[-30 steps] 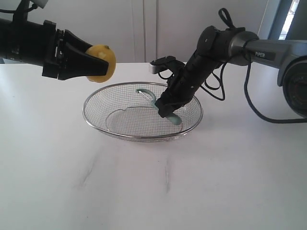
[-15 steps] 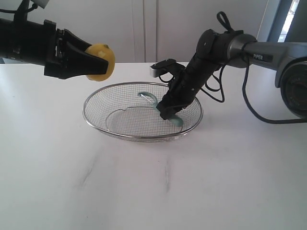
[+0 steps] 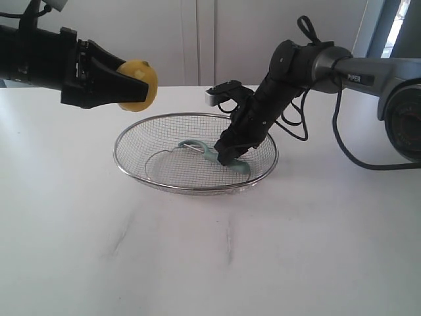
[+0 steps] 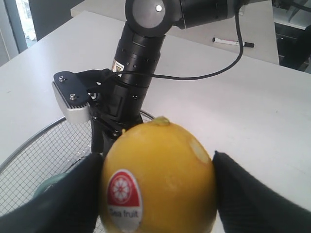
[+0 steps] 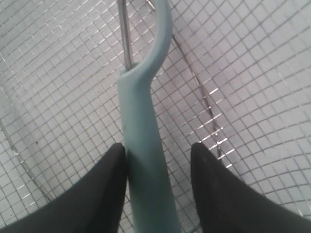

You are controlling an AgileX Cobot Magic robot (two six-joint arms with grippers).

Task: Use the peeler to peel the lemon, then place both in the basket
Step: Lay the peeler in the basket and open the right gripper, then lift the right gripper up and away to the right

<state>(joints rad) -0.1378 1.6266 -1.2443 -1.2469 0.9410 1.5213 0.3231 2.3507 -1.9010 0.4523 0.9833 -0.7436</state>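
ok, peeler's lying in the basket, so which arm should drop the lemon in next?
Left. The left tool is clamped on the lemon, raised near the basket rim. The right tool is down inside the basket, jaws apart around the peeler handle, holding nothing.

Left arm reaches in level from the left; left gripper (image 3: 136,87) is closed on the lemon (image 4: 160,179), both fingers pressed to its sides; right arm bends steeply downward from the right; right gripper (image 3: 227,154) points down, jaws parted.
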